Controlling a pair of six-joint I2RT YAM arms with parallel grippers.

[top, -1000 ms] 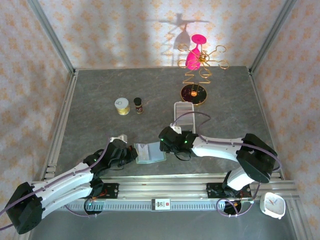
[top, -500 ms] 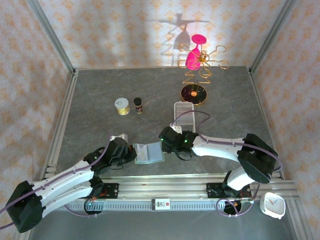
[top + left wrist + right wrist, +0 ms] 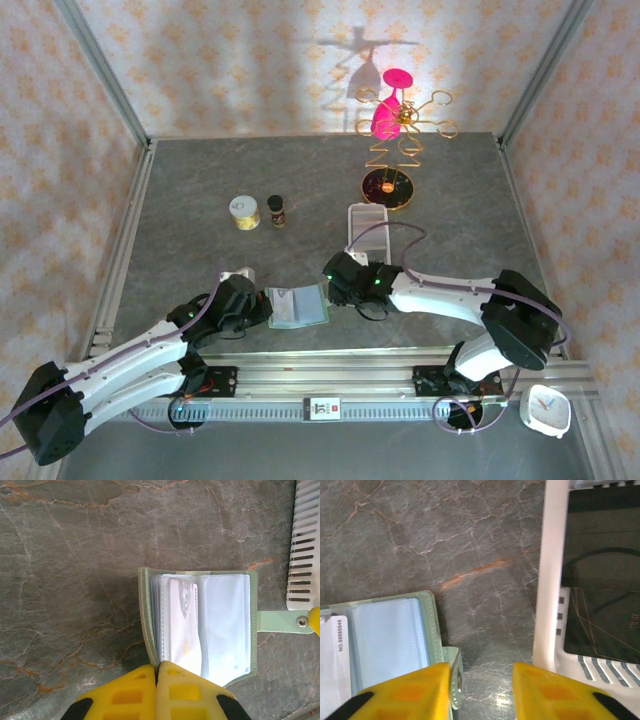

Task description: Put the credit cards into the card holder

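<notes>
My left fingers (image 3: pixel 156 677), closed, meet the floppy card holder (image 3: pixel 225 620); right fingers (image 3: pixel 480 672) open. The stiff, slick credit cards (image 3: pixel 600 580) rightward probably need edge-pinching.

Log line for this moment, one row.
left gripper shut on card holder | right gripper open by snap tab | dark card in white tray

Grey marbled stone worktop (image 3: pixel 200 190) with rusty veins (clearer in the wrist views). Walls (image 3: pixel 250 60) on three sides, cream wallpaper with a small orange floral pattern. Aluminium posts (image 3: pixel 105 70) in the back corners, slotted rail (image 3: pixel 330 372) along the near edge. Bright light on the back wall, hard shadow (image 3: pixel 362 45) there.
</notes>
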